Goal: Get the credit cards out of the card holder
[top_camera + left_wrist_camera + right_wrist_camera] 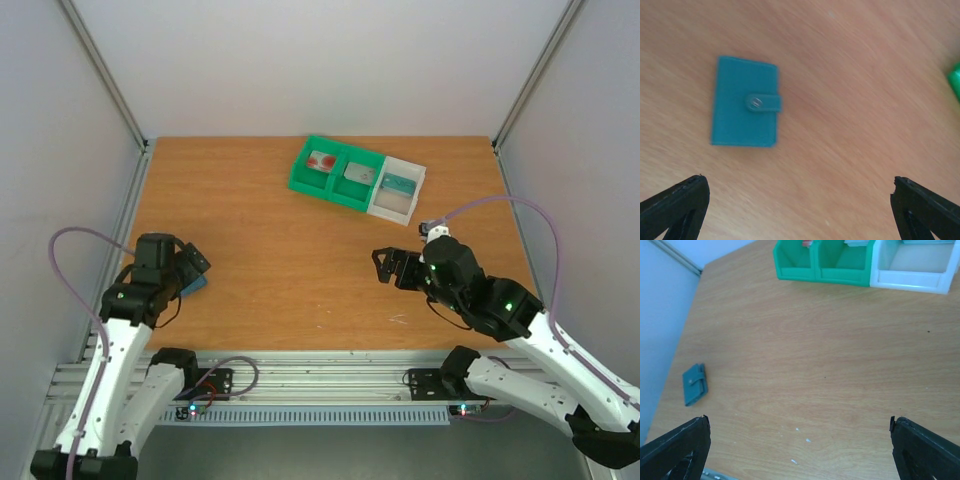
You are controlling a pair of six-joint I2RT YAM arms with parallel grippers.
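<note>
Card holder (745, 101) is lying closed and flat on the table (850, 75). It is sitting just ahead of the left claw (799, 180), off toward the finger (675, 210) at the left of the wrist view, outside the gap and touching neither finger. Its long axis is running straight away from the claw, with one short edge nearest the fingers. The snap tab (762, 103) is wrapping over the long edge on the claw's right side, so the folded spine is facing the claw's left. Seen from above, the left claw (190, 268) is hanging over the holder and hiding all but a blue corner. This claw is gaping wide and gripping nothing.

Well ahead of the right claw (385, 265), a green tray (300, 183) is sitting with a white tray (385, 208) touching its right end. A white card with red marks (322, 162) is lying in the left green compartment, a grey card (360, 173) in the next one, and a teal card (398, 184) in the white tray.

The right claw is hovering over bare table with its fingers spread wide, holding nothing. In its wrist view the holder is lying well off to the left, ahead of the left-hand finger (675, 450). Its long axis is pointing roughly away from the claw, leaning slightly left.
</note>
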